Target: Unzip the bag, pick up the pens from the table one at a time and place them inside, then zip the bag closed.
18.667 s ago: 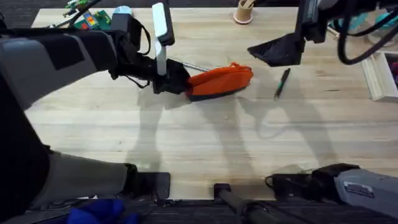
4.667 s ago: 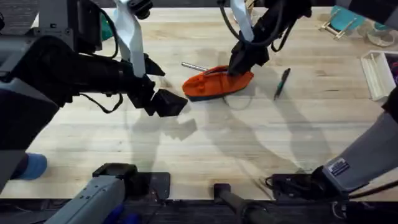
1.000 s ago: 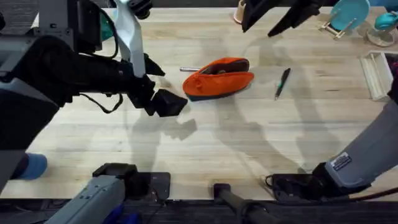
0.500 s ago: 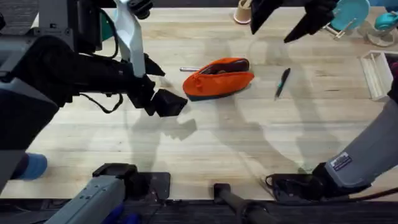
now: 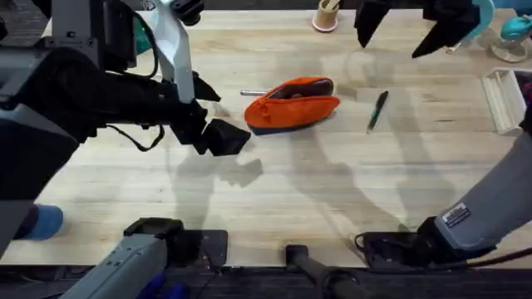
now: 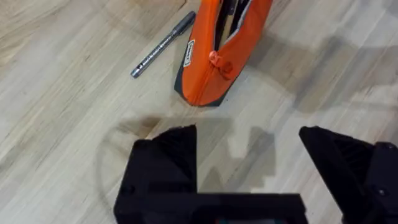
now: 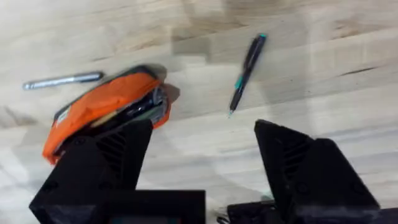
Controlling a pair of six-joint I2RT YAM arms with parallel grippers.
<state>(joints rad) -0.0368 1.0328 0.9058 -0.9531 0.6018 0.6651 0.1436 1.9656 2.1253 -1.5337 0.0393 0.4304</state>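
Note:
The orange bag (image 5: 292,105) lies on the table (image 5: 274,199) at centre back, its zipper open along the top (image 6: 227,25) (image 7: 102,109). A silver pen (image 5: 256,92) (image 6: 163,45) (image 7: 62,80) lies beside the bag's left end. A dark green-black pen (image 5: 377,110) (image 7: 247,64) rests on the wood to the bag's right. My left gripper (image 5: 218,138) (image 6: 249,149) hovers open, left of and nearer than the bag. My right gripper (image 5: 399,29) (image 7: 202,149) hangs open, high above the back of the table, beyond the dark pen.
A small cup (image 5: 326,17) stands at the table's back edge. A pale wooden rack (image 5: 507,98) and teal items (image 5: 478,17) sit at the far right. Green clutter (image 5: 141,33) lies at the back left. Bare wood stretches across the front half.
The right gripper has drifted to the right and slightly away, off the bag. The bag and the silver pen have shifted slightly, the dark pen has stayed put; the left arm has risen and opened its gripper.

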